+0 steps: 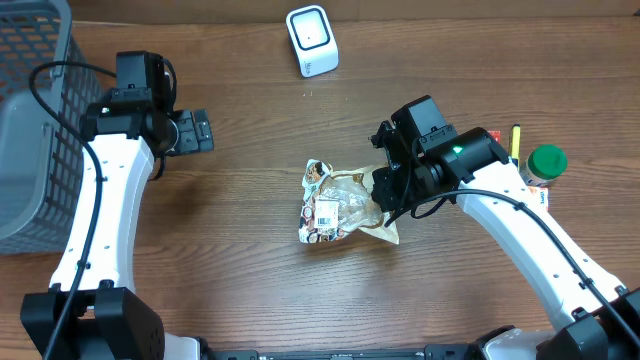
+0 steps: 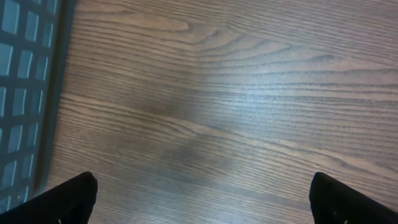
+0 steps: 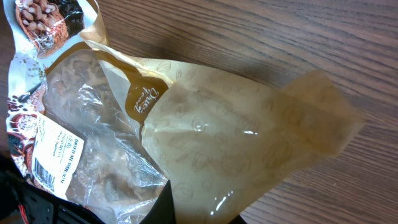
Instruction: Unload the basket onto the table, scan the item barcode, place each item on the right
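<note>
The item is a clear and tan snack bag (image 1: 340,203) held up above the middle of the table, with its white barcode label (image 1: 325,212) facing up. My right gripper (image 1: 385,205) is shut on the bag's right edge. In the right wrist view the bag (image 3: 186,124) fills the frame, one dark finger (image 3: 180,205) presses on its tan film, and the label (image 3: 53,163) sits at the lower left. A white scanner (image 1: 312,40) stands at the back. My left gripper (image 1: 195,131) hovers open and holds nothing at the far left. Its fingertips (image 2: 74,196) are spread wide over bare wood.
A grey mesh basket (image 1: 30,120) stands at the left edge, and its wall (image 2: 25,93) shows close to my left gripper. A green-lidded jar (image 1: 546,163) and a yellow pen (image 1: 516,140) stand at the right, behind my right arm.
</note>
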